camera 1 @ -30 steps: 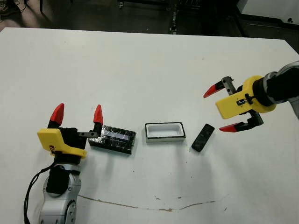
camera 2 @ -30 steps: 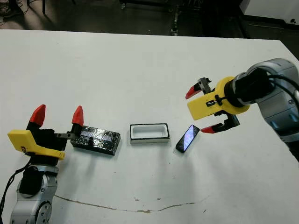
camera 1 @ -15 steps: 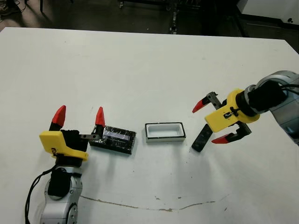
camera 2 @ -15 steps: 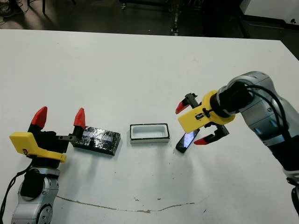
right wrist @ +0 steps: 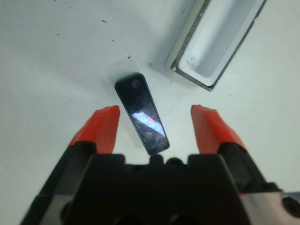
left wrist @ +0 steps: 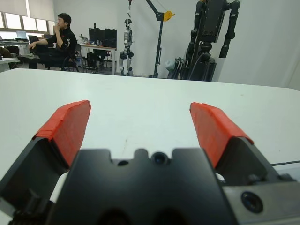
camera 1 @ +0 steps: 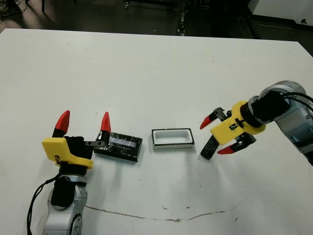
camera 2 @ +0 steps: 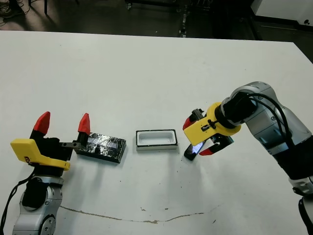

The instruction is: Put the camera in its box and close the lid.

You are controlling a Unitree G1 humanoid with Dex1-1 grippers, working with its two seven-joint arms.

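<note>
Head views: right gripper (camera 1: pixel 218 136) hovers spread over the camera (camera 1: pixel 209 147), which lies flat on the desk (camera 1: pixel 146 73) just beside the box (camera 1: pixel 172 138); lid (camera 1: pixel 120 146) rests by the left gripper (camera 1: pixel 83 128), fingers apart, empty.
Left wrist view: fingers (left wrist: pixel 65 129) wide, nothing between.
Right wrist view: camera (right wrist: pixel 142 113) sits skewed between the fingers (right wrist: pixel 104 126); better to square up across its narrow sides before closing.

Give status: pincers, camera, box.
Right pincer open, straddling camera flat on table. Left pincer open, beside lid. Box empty, uncovered.
</note>
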